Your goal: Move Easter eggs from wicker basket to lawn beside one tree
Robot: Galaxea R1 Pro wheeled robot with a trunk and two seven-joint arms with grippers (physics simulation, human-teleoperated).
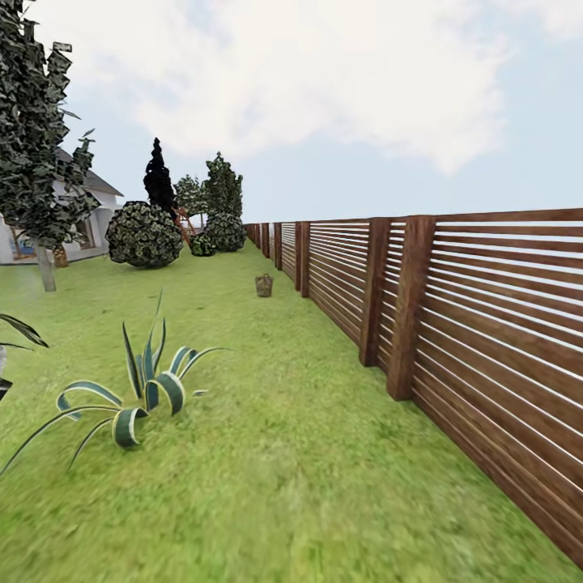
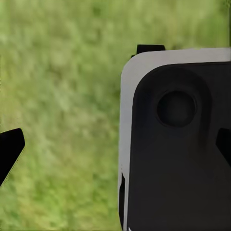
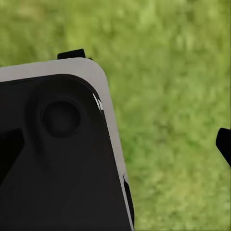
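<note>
The basket [image 1: 264, 285] is seen far off, just above frame centre on the lawn [image 1: 267, 453] beside the fence [image 1: 453, 300], well beyond either arm, and both grippers are open.

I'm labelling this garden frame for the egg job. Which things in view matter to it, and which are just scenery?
For the job:
- small brown woven wicker basket far down by the fence
- mottled green lawn
- pale-trunked tree with dark green leaf clumps

Scenery:
- brown slatted wooden fence
- striped spiky plant
- round dark bushes
- white house
</note>
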